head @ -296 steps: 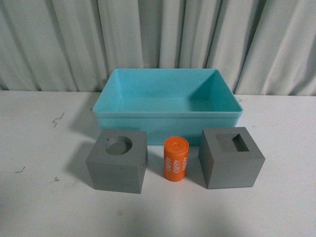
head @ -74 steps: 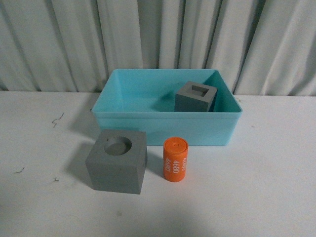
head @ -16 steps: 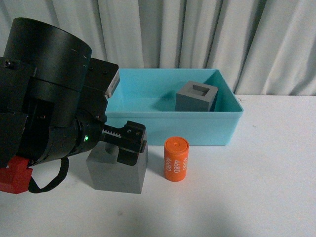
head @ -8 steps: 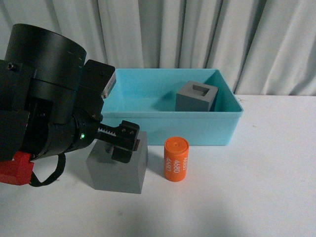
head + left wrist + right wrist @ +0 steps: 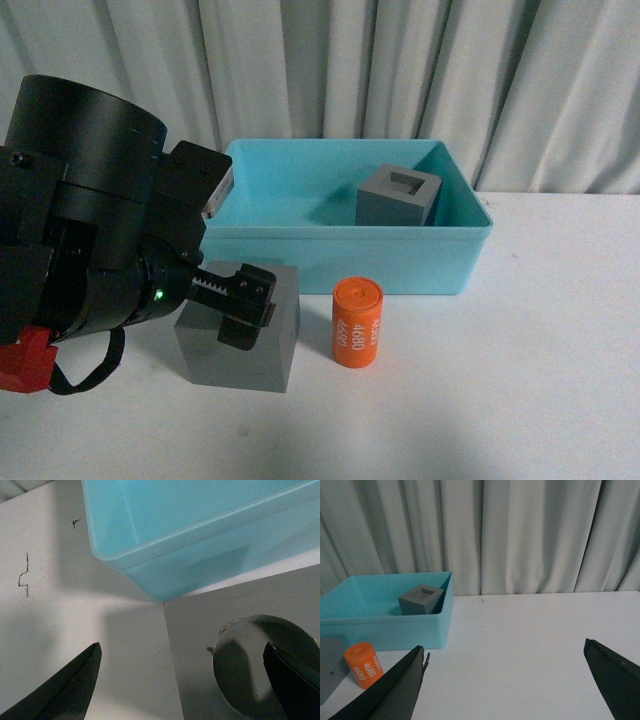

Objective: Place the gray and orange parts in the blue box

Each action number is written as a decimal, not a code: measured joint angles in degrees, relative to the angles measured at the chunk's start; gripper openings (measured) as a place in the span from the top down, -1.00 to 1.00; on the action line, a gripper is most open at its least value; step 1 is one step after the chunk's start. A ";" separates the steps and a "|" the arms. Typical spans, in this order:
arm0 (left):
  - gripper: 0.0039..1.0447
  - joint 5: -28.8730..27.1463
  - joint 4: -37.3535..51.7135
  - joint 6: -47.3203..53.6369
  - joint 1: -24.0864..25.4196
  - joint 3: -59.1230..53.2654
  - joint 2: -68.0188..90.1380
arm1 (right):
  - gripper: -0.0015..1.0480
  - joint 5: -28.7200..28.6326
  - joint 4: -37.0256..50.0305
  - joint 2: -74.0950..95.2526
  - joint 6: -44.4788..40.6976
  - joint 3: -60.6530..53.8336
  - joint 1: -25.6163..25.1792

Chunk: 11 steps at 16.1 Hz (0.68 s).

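1. The left gripper [image 5: 181, 649] has sunk lower over the round-hole cube [image 5: 235, 365] than it was half a second ago. The square-hole cube [image 5: 398, 195], once out on the table [image 5: 520, 400], already sits inside the blue box [image 5: 340, 240], near its right wall.
2. In the left wrist view the jaws are spread wide and hold nothing. One finger [image 5: 65, 690] hangs over bare table beside the cube, and the other [image 5: 295, 680] hangs over the round hole. Whether either touches the cube cannot be told.
3. The orange cylinder [image 5: 357, 322] stands upright on the table just to the right of that cube, in front of the box and apart from both grippers.
4. The right gripper [image 5: 503, 646] is also wide and empty, and is off to the right over the table.
5. This looks like the second of three pickups, at the approach stage. The next move likely calls for centring the jaws so both fingers flank the cube, then lowering and closing. The cube would then be lifted over the rim into the box's free left half.
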 joint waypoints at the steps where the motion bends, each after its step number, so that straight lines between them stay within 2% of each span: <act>1: -0.88 0.13 0.07 0.44 0.00 -0.04 0.02 | -0.87 0.00 0.00 0.00 0.00 0.00 0.00; 9: -0.88 0.46 -0.26 0.42 -0.81 -0.07 0.57 | -0.87 0.00 0.00 0.00 0.00 0.00 0.00; 11: -0.88 0.81 -2.58 0.15 -0.70 0.44 0.59 | -0.87 0.00 0.00 0.00 0.00 0.00 0.00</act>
